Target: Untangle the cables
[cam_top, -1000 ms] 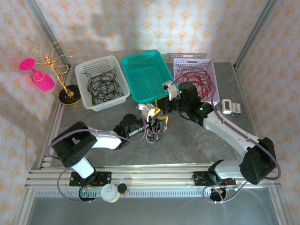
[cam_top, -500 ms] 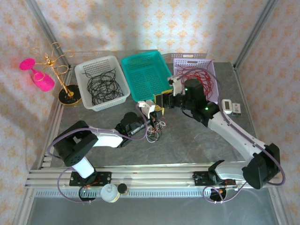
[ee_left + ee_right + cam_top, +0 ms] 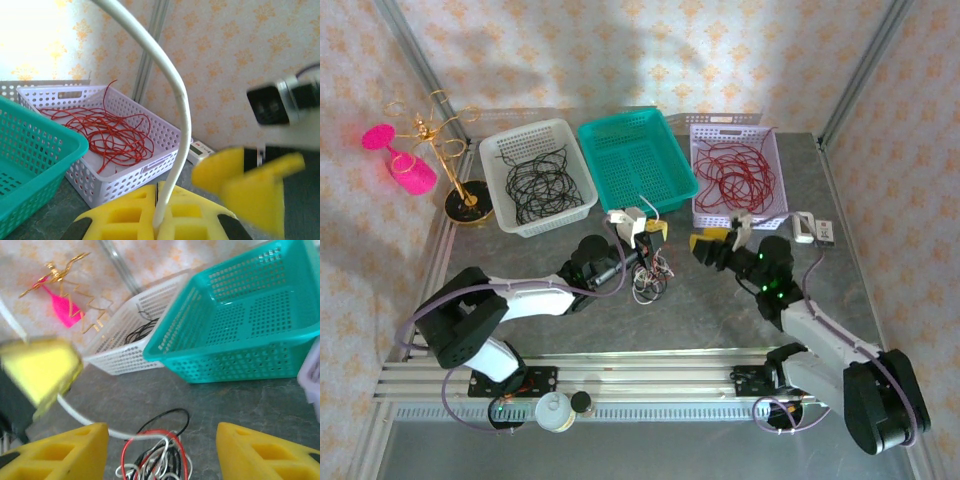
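Your left gripper (image 3: 650,234) pinches a white cable (image 3: 181,120) running from the clump (image 3: 646,284). Right gripper (image 3: 718,235) near it, fingers spread wide.

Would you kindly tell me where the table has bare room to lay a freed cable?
Bare table lies between the two arms near the front rail, and between the white basket and the left arm. The teal basket is empty. Crowded around the tangled cables, left gripper and right gripper.
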Controlling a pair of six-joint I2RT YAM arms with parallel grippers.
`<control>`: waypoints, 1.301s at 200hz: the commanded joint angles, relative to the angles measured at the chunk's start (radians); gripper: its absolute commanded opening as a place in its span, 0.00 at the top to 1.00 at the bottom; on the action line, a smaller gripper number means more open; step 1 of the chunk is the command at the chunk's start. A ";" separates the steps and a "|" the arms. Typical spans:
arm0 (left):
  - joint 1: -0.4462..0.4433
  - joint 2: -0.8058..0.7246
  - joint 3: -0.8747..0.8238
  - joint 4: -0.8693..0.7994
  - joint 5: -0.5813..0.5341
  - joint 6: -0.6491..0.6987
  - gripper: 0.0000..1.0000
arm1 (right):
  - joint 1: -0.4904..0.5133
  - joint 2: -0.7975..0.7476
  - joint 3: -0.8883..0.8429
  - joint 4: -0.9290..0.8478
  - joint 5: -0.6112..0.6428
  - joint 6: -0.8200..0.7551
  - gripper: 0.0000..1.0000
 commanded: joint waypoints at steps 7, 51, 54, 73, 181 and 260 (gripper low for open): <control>0.003 -0.037 0.057 -0.080 -0.001 -0.026 1.00 | 0.100 0.065 -0.026 0.404 -0.072 -0.184 0.33; 0.000 -0.089 0.069 -0.114 0.014 -0.062 1.00 | 0.134 0.254 0.041 0.527 -0.170 -0.161 0.32; 0.001 -0.094 0.072 -0.123 0.015 -0.064 1.00 | 0.135 0.262 0.043 0.536 -0.169 -0.159 0.32; -0.006 -0.124 0.097 -0.177 0.028 -0.066 1.00 | 0.144 0.320 0.065 0.590 -0.161 -0.145 0.33; -0.061 -0.259 0.243 -0.356 0.069 -0.098 1.00 | 0.197 0.656 0.291 0.608 -0.097 -0.021 0.47; -0.070 -0.392 0.456 -0.534 0.000 -0.136 1.00 | 0.197 0.753 0.309 0.403 0.044 0.080 0.53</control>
